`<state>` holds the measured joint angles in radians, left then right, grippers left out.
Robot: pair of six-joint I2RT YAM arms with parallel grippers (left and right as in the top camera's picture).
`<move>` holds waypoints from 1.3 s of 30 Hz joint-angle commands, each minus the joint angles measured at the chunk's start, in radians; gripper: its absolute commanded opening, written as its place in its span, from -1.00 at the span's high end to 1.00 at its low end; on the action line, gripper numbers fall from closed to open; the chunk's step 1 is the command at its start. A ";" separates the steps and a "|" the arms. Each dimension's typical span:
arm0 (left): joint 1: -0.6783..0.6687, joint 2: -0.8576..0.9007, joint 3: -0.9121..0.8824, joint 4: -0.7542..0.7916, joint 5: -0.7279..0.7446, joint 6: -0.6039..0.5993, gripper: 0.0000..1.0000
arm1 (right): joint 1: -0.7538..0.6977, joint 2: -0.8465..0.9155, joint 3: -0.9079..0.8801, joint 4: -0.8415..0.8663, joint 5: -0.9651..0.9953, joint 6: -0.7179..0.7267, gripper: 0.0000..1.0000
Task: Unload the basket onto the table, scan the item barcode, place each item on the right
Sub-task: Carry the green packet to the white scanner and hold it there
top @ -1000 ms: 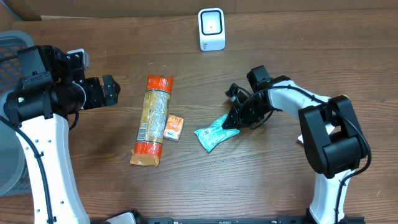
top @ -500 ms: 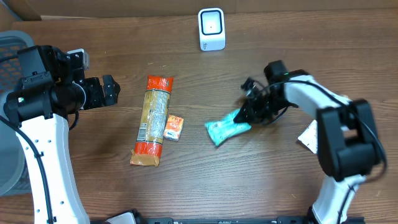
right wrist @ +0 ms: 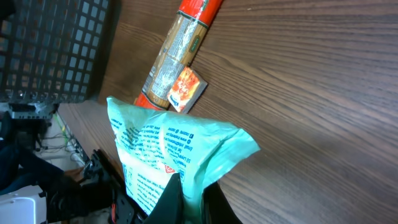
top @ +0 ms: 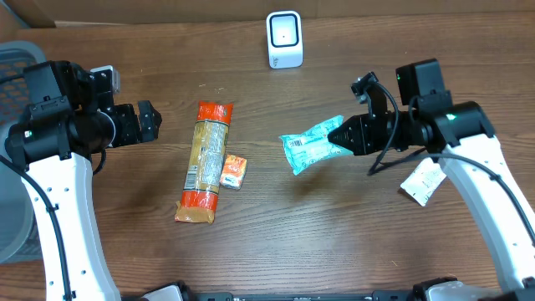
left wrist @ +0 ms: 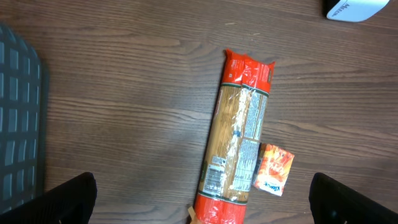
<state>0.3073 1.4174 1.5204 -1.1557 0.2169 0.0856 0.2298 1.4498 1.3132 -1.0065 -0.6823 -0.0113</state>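
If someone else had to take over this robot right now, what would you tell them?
Left gripper: open, empty, near the pasta.
Right gripper: shut on the teal packet, held above the table.
Scanner: at the far edge; the packet is not in front of it yet.
Done: packet picked up.
To do: bring its barcode to the scanner.

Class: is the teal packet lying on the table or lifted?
Lifted: the right gripper pinches the teal packet at one end, clear of the table.
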 commanded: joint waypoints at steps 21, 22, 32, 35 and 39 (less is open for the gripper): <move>-0.005 -0.017 0.019 0.000 0.012 0.023 -0.99 | 0.061 -0.032 0.111 0.145 0.369 0.216 0.93; -0.005 -0.017 0.019 0.000 0.012 0.023 -0.99 | 0.076 -0.014 0.138 0.152 0.435 0.221 0.93; -0.005 -0.017 0.019 0.000 0.012 0.023 -0.99 | 0.259 0.320 0.258 0.696 1.125 -0.255 0.93; -0.005 -0.017 0.019 0.000 0.012 0.023 -1.00 | 0.284 0.423 0.258 0.911 1.178 -0.569 0.93; -0.005 -0.017 0.019 0.000 0.012 0.023 -1.00 | 0.288 0.544 0.258 1.196 1.188 -0.859 0.93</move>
<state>0.3073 1.4174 1.5204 -1.1564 0.2173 0.0860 0.5182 1.9556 1.5585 0.1013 0.4107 -0.5255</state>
